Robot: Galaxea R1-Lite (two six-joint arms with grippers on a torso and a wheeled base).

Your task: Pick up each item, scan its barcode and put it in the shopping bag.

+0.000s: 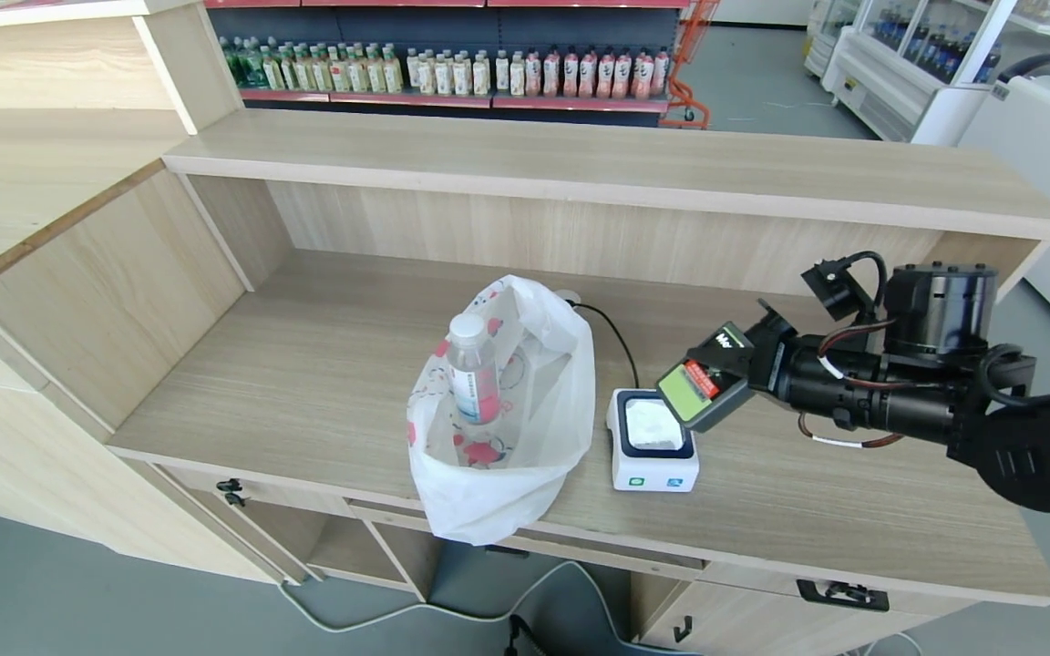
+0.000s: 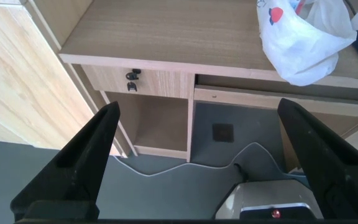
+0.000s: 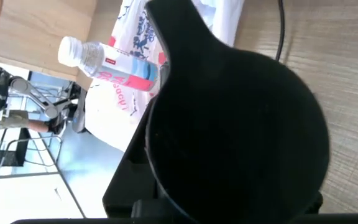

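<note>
Above the scanner's far right corner, the right gripper has its jaws pinching a flat box, held tilted, its green, red-labelled face turned up toward the near left. Whether the barcode faces the scanner's window I cannot tell. Scanner and shopping bag sit side by side on the surface, the bag just left of the scanner, mouth open upward, with a bottle standing inside. The coming move likely turns on this: once scanned, the box must travel left, across the scanner, to the bag's mouth, and the right arm carries it. Its partner, the left gripper, jaws spread and empty, is held up beyond the surface's near edge, well apart from the bag
</note>
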